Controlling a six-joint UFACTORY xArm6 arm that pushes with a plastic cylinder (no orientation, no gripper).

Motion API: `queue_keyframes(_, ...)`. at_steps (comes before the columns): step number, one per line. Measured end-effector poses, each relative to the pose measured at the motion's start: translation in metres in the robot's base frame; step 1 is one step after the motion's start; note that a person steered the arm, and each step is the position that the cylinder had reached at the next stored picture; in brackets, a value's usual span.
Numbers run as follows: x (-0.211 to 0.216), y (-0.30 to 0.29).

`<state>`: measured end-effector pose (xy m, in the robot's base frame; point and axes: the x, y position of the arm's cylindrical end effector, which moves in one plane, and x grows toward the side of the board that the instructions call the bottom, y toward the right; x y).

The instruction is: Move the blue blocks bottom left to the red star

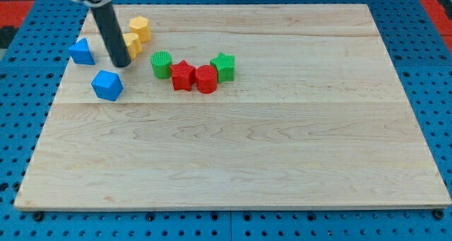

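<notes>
A blue cube point(107, 85) lies at the view's left on the wooden board point(233, 149). A blue triangular block point(82, 51) lies up and left of it near the board's left edge. The red star point(182, 75) sits in a cluster at the upper middle, touching a red cylinder point(206, 79) on its right. My tip point(121, 63) stands just above and right of the blue cube, right of the blue triangular block, and well left of the red star.
A green cylinder point(161, 63) sits left of the red star and a green star point(223, 66) right of the red cylinder. Two yellow blocks point(139, 28) point(132, 44) lie near the rod, the lower one partly hidden behind it.
</notes>
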<state>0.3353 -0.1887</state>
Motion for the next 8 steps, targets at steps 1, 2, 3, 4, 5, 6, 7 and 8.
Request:
queue_keyframes(1, -0.006, -0.022)
queue_keyframes(2, -0.048, -0.025)
queue_keyframes(3, -0.067, -0.064)
queue_keyframes(4, -0.004, -0.074)
queue_keyframes(5, 0.043, -0.032)
queue_keyframes(6, 0.059, -0.017)
queue_keyframes(7, 0.008, -0.042)
queue_keyframes(8, 0.034, -0.086)
